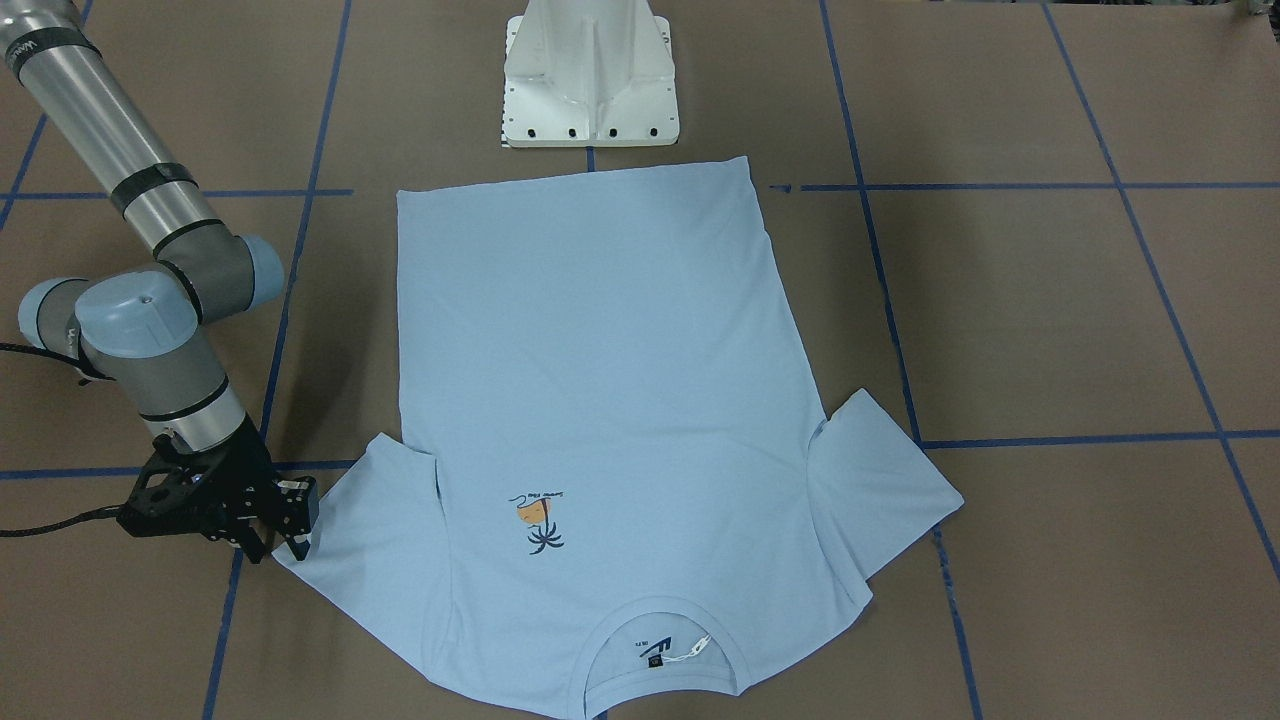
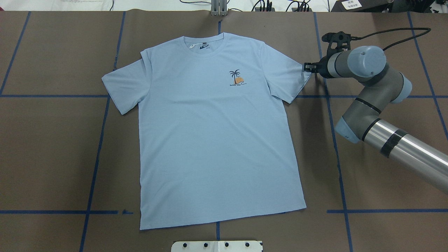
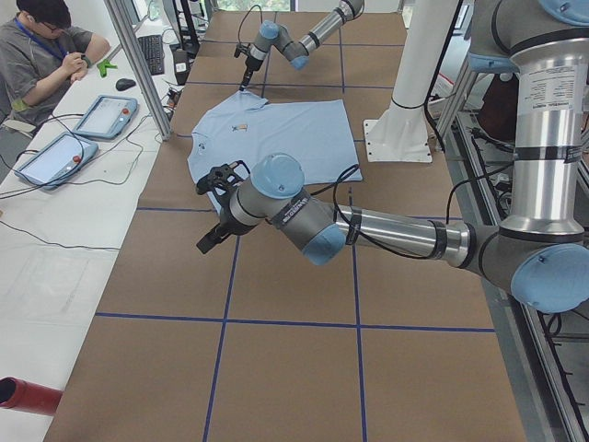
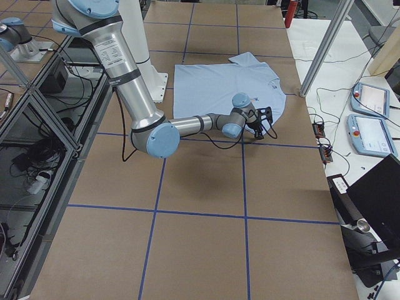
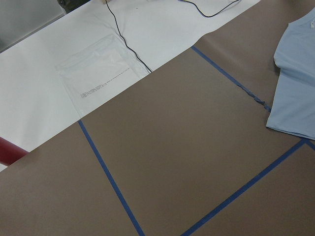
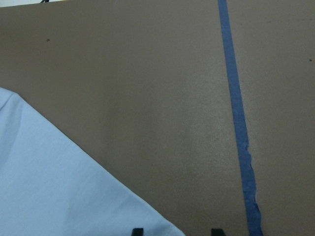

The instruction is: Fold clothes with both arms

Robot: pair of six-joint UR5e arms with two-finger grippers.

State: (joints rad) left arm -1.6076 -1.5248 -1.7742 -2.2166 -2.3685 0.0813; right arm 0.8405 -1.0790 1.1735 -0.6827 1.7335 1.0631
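1: 0 folds made so far?
2: 0. Just spread flat and face up in the middle of the surface (image 2: 52,157): the whole T-shirt (image 2: 217,133), both sleeves out, no crease anywhere. All the folding left to do, by the look of it.
1: Pointing which way?
2: Away from the robot, with collar (image 2: 206,42) at the far side and hem (image 2: 224,218) close to the base (image 2: 217,246). Long axis straight out from that base.
1: And the right tool (image 2: 305,67)?
2: Spread apart, straddling the tip of the sleeve (image 2: 285,75) on that side, not yet pinching. Probably lining up for fold 1.
1: And the left tool (image 3: 210,238)?
2: Hovering over bare surface, apart from the other sleeve (image 2: 120,87). Spread or closed, cannot tell.
1: Smaller marks?
2: Showing on the chest, the palm print (image 2: 237,77); inside the collar, the neck label (image 2: 204,46).
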